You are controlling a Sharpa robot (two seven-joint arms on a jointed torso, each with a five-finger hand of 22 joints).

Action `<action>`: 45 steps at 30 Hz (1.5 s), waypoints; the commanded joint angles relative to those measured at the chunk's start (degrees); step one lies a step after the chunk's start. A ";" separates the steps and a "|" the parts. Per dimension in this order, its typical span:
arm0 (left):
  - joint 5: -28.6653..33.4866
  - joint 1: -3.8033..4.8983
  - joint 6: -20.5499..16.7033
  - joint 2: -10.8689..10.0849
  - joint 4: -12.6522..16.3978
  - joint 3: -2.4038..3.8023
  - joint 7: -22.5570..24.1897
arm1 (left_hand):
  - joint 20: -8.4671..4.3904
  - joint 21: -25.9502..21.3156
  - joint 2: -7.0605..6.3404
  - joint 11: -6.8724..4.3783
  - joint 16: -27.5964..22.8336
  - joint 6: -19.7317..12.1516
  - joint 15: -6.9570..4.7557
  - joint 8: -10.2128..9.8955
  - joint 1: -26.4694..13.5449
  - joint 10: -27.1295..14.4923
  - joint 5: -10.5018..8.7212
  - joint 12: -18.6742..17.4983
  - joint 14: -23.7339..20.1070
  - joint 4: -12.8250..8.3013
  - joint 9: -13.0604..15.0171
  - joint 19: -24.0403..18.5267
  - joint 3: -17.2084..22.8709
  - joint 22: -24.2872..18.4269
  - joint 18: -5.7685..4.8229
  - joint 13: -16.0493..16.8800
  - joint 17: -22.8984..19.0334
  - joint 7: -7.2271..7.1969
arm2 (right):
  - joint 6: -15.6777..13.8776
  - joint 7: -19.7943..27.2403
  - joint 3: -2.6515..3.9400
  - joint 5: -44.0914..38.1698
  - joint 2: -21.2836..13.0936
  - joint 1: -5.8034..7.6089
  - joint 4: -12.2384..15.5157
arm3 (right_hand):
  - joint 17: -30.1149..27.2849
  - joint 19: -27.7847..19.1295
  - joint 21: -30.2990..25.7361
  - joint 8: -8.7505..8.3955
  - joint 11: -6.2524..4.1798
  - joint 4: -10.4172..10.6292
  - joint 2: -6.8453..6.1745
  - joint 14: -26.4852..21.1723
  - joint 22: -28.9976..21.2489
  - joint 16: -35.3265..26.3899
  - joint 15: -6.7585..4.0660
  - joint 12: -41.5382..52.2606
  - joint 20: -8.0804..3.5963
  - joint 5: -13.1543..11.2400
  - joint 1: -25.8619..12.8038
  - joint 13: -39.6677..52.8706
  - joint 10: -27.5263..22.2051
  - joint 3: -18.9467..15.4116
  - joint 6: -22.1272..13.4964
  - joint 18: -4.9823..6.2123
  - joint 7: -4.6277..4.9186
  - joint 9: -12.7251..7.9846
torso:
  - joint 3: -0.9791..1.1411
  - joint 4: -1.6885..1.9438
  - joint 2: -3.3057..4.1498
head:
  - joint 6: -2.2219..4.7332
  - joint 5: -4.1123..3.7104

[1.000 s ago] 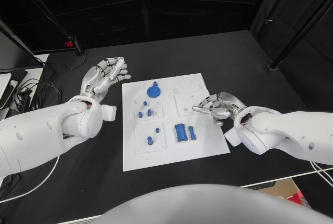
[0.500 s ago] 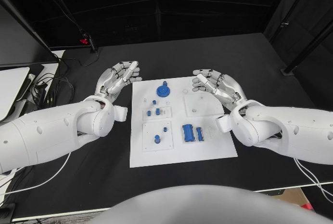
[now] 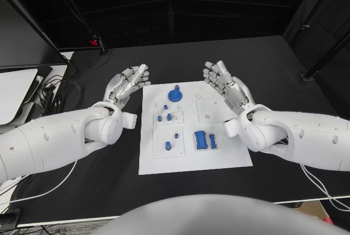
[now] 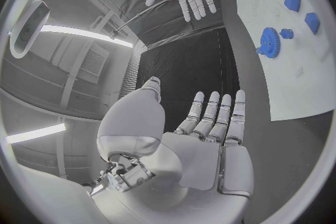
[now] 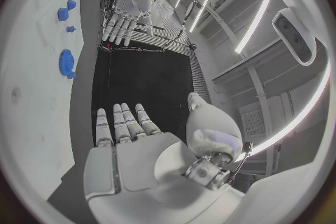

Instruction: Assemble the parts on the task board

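The white task board [image 3: 219, 154] lies in the middle of the black table. On it are a blue gear [image 3: 175, 95], small blue pegs [image 3: 164, 116], a blue piece [image 3: 167, 145] on a square inset and two blue blocks [image 3: 204, 140] side by side. My left hand [image 3: 128, 82] is held flat with its fingers straight, beside the board's far left corner, holding nothing. My right hand [image 3: 226, 85] is stretched out flat over the board's far right corner, also empty. In the left wrist view my left hand [image 4: 210, 129] is open, with the gear [image 4: 269, 42] beyond it.
A white shelf edge [image 3: 14, 91] and cables [image 3: 62, 86] lie off the table's left side. Black poles [image 3: 324, 53] stand at the right. The near edge of the board carries no pieces.
My right hand has opened from a curled pose and lifted to the board's far right corner. The left hand stays flat. The camera has shifted, moving the whole scene slightly.
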 commanded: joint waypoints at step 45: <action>-0.72 -7.84 -21.62 -3.90 11.16 12.72 -8.81 | -13.31 -2.91 -0.01 -11.48 -37.05 -14.10 -12.01 -32.61 -47.75 -14.66 -12.91 -33.18 -6.07 -13.70 -1.65 -21.64 2.59 -31.68 -3.02 -1.61 -1.75 -8.11 | -15.30 -7.39 7.26 11.01 6.85 -2.11 -3.88 | -10.85 -5.49 -0.19 -11.97 -1.44 -6.15 0.21 -5.16 -11.79 -9.37 -0.63 -7.25 -5.42 -0.93 -19.39 -9.94 -6.89 0.07 -1.42 -0.36 -0.02 -5.53 | -1.65 -2.42 -7.36 | 15.25 4.42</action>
